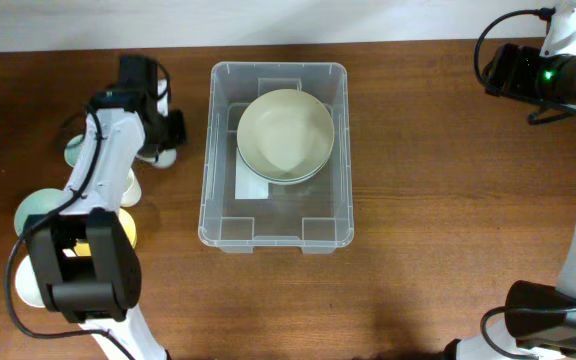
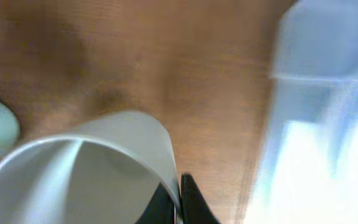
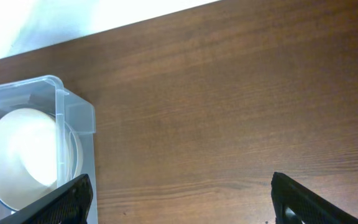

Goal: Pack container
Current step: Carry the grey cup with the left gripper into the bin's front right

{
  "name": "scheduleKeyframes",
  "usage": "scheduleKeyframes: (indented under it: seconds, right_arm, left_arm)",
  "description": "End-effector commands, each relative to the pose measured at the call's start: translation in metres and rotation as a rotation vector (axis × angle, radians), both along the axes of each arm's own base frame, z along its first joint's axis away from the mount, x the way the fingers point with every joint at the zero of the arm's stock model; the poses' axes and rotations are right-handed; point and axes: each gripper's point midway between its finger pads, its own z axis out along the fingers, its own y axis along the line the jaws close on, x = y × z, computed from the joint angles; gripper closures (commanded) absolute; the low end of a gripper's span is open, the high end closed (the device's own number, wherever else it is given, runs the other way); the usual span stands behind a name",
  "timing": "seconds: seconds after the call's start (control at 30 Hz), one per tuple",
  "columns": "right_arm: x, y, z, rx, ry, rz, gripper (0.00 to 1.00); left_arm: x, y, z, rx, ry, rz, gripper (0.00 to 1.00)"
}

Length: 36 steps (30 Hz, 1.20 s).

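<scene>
Overhead only: container (image 1: 205,190) at the middle of the surface (image 1: 418,200), holding two stacked cream bowls (image 1: 285,132). To its left, loose bowls (image 1: 38,212) and cups: one pale green of each, one yellow, the white ones partly hidden.

Left wrist only: left gripper (image 2: 178,202), jaws clenched on a white cup (image 2: 104,155) by its wall.

Right wrist: right gripper (image 3: 179,208), jaws spread wide over bare wood.

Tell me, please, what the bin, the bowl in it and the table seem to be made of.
Bin: clear, glossy plastic; its contents show through the walls. Bowl: smooth, cream, faintly shiny, probably plastic or glazed ceramic; the look leaves it open. Table: brown wood or wood veneer, with visible grain.
</scene>
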Motion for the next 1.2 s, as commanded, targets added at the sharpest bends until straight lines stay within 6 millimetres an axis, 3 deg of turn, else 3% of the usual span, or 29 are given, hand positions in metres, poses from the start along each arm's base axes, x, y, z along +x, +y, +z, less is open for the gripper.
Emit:
scheduleKeyframes:
  seconds: [0.0, 0.07, 0.2, 0.47, 0.6, 0.8, 1.03, 1.17]
  right_arm:
    - [0.000, -0.003, -0.005, -0.002, 0.016, -0.017, 0.13]
    - [0.000, -0.005, -0.005, -0.006, 0.017, -0.021, 0.12]
    - [0.000, -0.005, -0.005, -0.006, 0.017, -0.021, 0.12]
    - [0.000, -0.005, -0.005, -0.006, 0.017, -0.021, 0.12]
    - [-0.001, -0.005, -0.006, -0.005, 0.020, -0.021, 0.12]
    - [-0.003, -0.004, -0.007, -0.003, 0.029, -0.021, 0.12]
    - [-0.003, -0.004, -0.007, -0.003, 0.029, -0.021, 0.12]
    - [-0.002, -0.004, -0.007, -0.003, 0.029, -0.021, 0.12]
  left_arm:
    - [0.007, -0.027, 0.096, 0.002, -0.149, -0.071, 1.00]
    - [-0.007, -0.044, 0.127, -0.002, -0.160, -0.109, 0.99]
    - [-0.042, -0.086, 0.159, -0.015, -0.129, -0.204, 0.99]
    - [-0.098, -0.186, 0.147, -0.046, -0.016, -0.371, 1.00]
    - [-0.119, -0.236, 0.128, -0.032, 0.028, -0.498, 0.99]
    - [-0.138, -0.277, 0.079, 0.020, 0.149, -0.594, 0.99]
    - [-0.136, -0.288, 0.025, 0.034, 0.270, -0.553, 0.99]
    - [-0.133, -0.300, 0.006, 0.004, 0.287, -0.561, 0.99]
